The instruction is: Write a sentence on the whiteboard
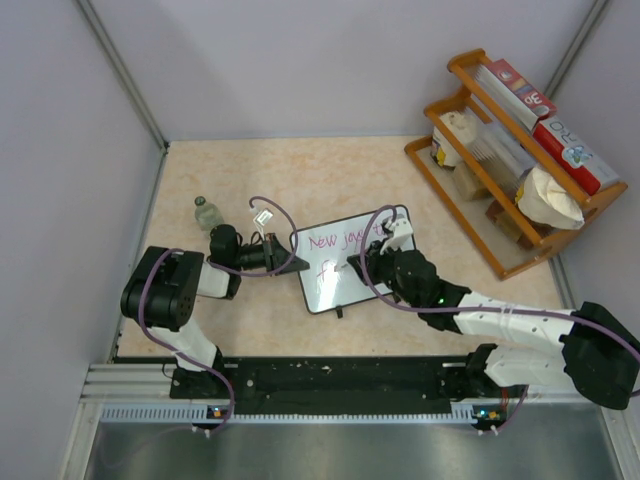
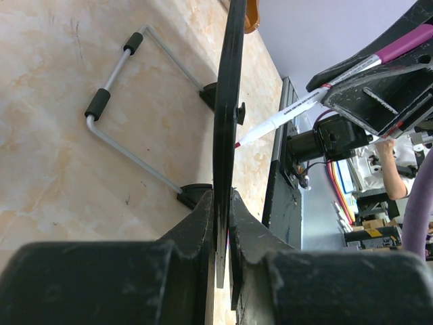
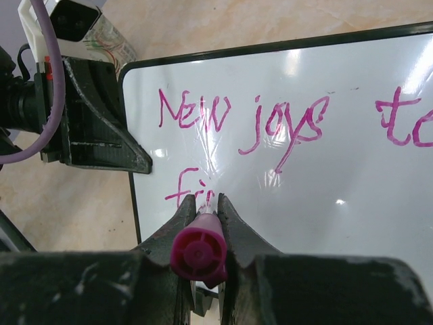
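Note:
The whiteboard (image 1: 325, 278) stands tilted on the table's middle, and its glossy face (image 3: 338, 196) fills the right wrist view. The sentence (image 3: 243, 116) is in pink marker: "New joys to" on top, with "fir" begun below it. My left gripper (image 1: 296, 262) is shut on the board's left edge; in its own view the black frame (image 2: 227, 101) runs edge-on between the jaws (image 2: 222, 198). My right gripper (image 3: 204, 202) is shut on a marker with a magenta end cap (image 3: 198, 254). The tip touches the board just right of "fir". The marker's white barrel (image 2: 287, 114) slants toward the board.
A wooden rack (image 1: 470, 170) with boxes and bags stands at the back right. A small bottle (image 1: 207, 212) stands left of the board, behind my left arm. The board's wire stand (image 2: 115, 108) rests on the table behind it. Wall panels close in the left and back.

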Controlling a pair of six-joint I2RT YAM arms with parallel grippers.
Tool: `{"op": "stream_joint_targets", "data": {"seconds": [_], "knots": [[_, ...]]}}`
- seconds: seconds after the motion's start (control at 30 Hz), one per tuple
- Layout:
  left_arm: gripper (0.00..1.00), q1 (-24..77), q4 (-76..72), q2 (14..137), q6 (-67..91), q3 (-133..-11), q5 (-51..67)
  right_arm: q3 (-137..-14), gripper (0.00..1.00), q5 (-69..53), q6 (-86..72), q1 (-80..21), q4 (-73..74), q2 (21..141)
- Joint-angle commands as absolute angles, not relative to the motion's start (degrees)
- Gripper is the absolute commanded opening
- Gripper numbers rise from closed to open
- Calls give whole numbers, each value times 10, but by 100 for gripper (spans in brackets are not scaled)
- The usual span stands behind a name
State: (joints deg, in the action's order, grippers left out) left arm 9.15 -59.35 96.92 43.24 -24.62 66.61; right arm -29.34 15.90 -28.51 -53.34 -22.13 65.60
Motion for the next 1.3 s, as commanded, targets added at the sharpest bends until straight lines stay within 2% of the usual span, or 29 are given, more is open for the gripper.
{"op": "stream_joint_targets", "data": {"seconds": [0.0,1.27], "knots": [[0,90,-610,969,436,-243,672,-273,0,155,-282,-528,-215,650],[0,90,-609,968,436,-245,671,-311,0,215,-274,-527,-236,655]]}}
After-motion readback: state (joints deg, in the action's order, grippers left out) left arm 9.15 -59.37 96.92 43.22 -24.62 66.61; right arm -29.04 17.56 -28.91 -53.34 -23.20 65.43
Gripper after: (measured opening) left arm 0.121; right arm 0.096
